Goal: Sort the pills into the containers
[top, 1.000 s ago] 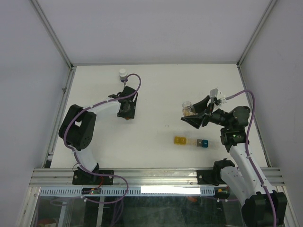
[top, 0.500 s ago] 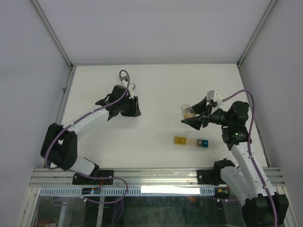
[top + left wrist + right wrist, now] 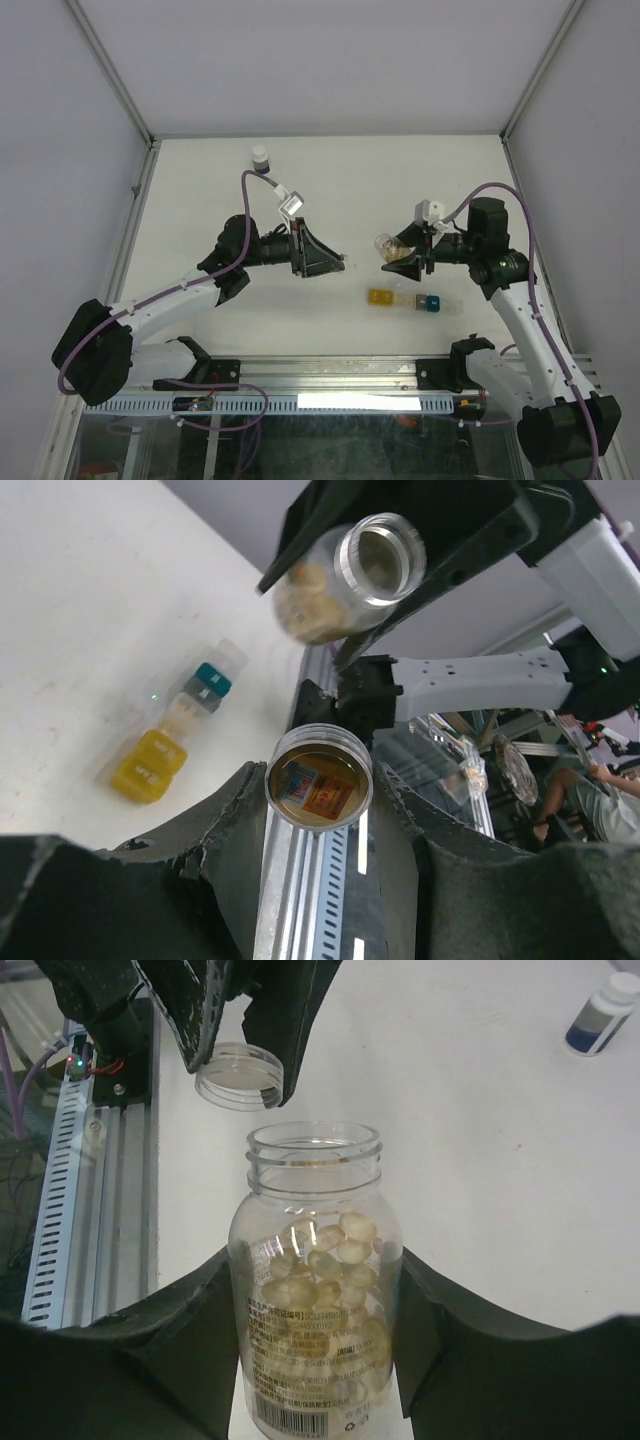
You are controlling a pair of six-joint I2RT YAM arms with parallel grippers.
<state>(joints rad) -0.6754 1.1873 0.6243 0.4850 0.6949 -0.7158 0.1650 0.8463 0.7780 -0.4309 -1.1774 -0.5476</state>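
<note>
Two grips: right pincer holds the open vial of pills tipped sideways, mouth toward left pincer, which pinches a clear cap.

No text can be read: the clear vial bears a label with a barcode and fine print too blurred to make out.

White tabletop boxed in by pale grey panels

The matt white table was enclosed by plain grey walls at the back, left and right. Slim metal posts ran up the two far corners. An aluminium rail crossed the near edge, with a slotted white duct and a bright strip of light just beneath it. The lighting was even and soft, with only faint shadows on the table.
</note>
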